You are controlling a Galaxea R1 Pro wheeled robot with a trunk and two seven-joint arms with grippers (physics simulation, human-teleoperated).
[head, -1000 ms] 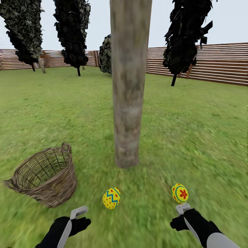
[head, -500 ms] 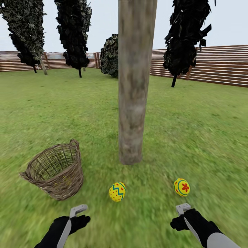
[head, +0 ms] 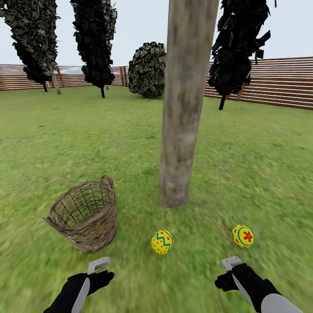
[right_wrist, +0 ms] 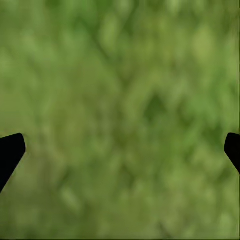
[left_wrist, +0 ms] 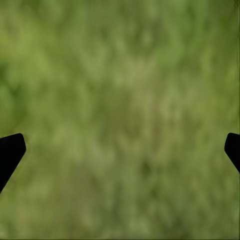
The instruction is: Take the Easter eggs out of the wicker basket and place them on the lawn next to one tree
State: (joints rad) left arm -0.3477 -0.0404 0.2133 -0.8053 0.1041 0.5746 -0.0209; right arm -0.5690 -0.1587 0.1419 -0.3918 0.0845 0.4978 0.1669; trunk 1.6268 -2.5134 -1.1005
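Green lawn (head: 65, 143) fills the head view; the tree (head: 184, 108) trunk stands upper centre-right, shifted rightward since a second ago with everything else, so the camera has turned, not the things; the wicker basket (head: 84, 215) tilts at lower left, one Easter egg (head: 161, 241) lies just right of it below the trunk's foot, a second egg (head: 242, 236) at lower right; a yellow speck through the weave may be the third, I cannot tell; the left gripper (head: 99, 264) and right gripper (head: 230, 262) hang low, holding nothing. Left wrist view: blurred grass between dark fingertips (left_wrist: 11, 152) set wide. Right wrist view: the same, fingertips (right_wrist: 11, 152) wide. Judging so, the basket wants checking next.
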